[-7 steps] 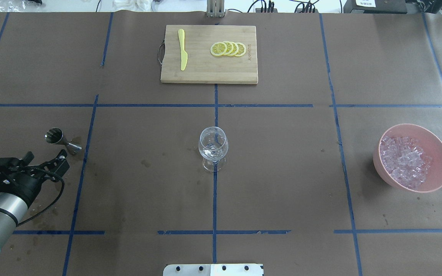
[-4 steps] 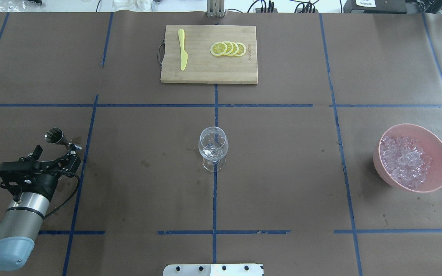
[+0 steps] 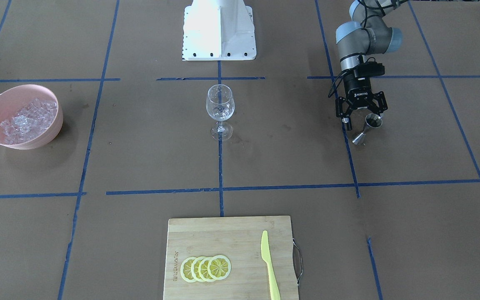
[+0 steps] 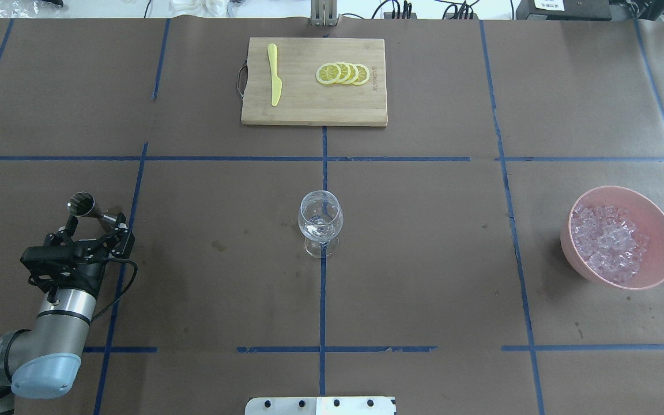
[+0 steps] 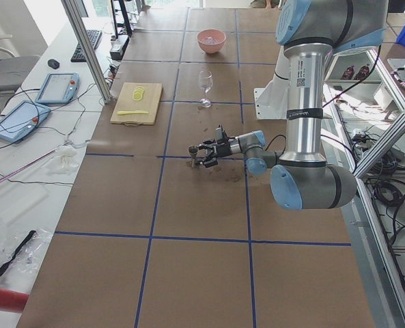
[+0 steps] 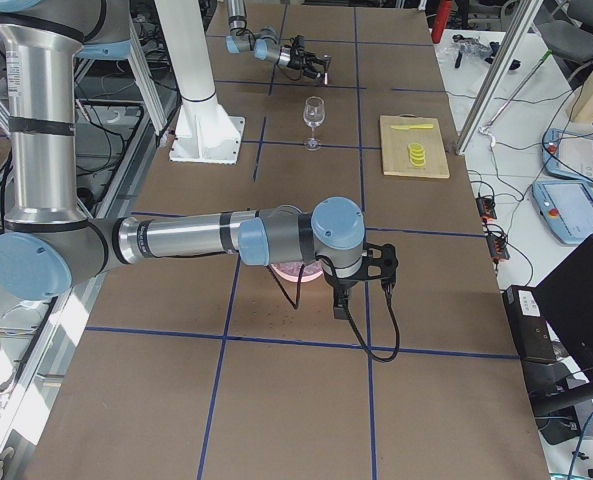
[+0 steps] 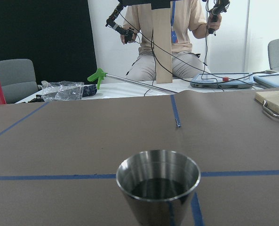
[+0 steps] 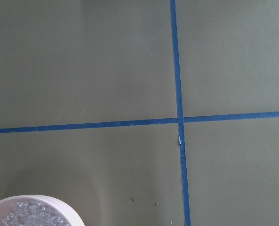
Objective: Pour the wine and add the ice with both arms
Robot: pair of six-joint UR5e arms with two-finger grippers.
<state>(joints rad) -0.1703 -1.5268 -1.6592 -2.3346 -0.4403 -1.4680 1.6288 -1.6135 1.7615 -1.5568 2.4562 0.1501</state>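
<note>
A steel jigger (image 4: 87, 207) stands at the table's left and holds dark liquid, the wine (image 7: 158, 188). My left gripper (image 4: 94, 229) is open, its fingers spread just short of the jigger's sides and not touching it. The clear wine glass (image 4: 320, 222) stands upright at the table's centre. The ice (image 4: 608, 236) lies heaped in a pink bowl (image 4: 663, 253) at the right. My right gripper (image 6: 364, 292) hovers beside that bowl and shows only in the exterior right view, its fingers open. The right wrist view catches the bowl's rim (image 8: 35, 200).
A bamboo cutting board (image 4: 309, 112) with lemon slices (image 4: 343, 74) and a yellow knife (image 4: 274, 75) lies at the far middle. The white robot pedestal (image 3: 219, 29) stands at the table's near edge. A seated person (image 7: 163, 37) is beyond the table's far edge.
My left arm has swung forward and to the right, bringing the open gripper up to the jigger. Glass, bowl and board have not moved.
</note>
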